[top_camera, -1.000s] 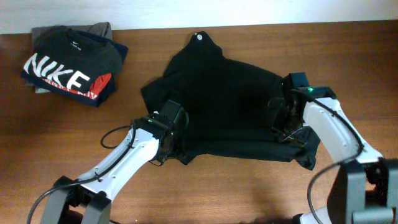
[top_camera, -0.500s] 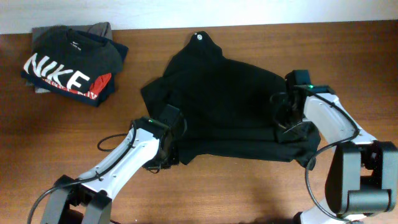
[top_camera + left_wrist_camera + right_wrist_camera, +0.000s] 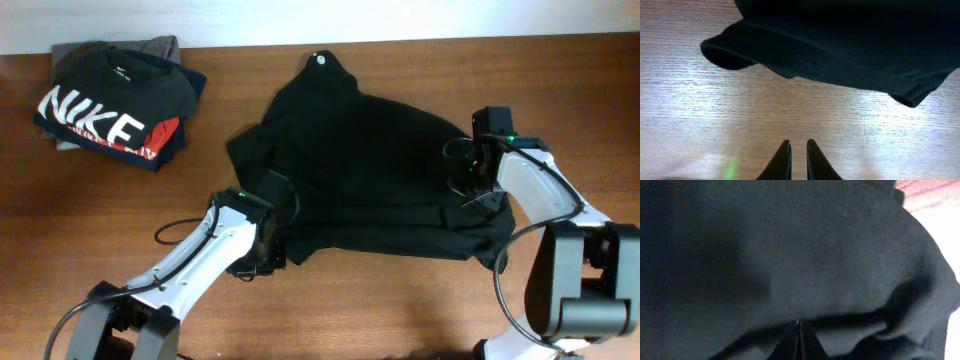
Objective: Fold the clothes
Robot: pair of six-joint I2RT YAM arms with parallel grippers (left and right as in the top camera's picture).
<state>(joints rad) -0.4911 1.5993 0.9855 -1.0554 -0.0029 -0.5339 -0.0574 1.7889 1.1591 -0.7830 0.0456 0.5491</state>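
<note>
Black and only part-folded, the clothes (image 3: 370, 160) lie mid-table, neck tag toward the far edge, as both arms shift position. Your left gripper (image 3: 798, 145) has backed off the near hem it was working a second ago. It now sits over bare table (image 3: 715, 115), fingers a narrow slit apart with nothing between them, and the hem's edge lies just ahead, untouched. Your right gripper (image 3: 798, 327) has slid farther up the garment's right side. Its fingers are pressed together above the cloth, apparently holding nothing, though black on black makes that hard to confirm. The near-right corner has stayed about where it was. This reads as the left side let go while the right side lies on the table. The near edge looks doubled over, but the body is not yet squared, so most of the folding remains. A folded stack topped by a NIKE shirt (image 3: 105, 115) sits at far left, well apart.
</note>
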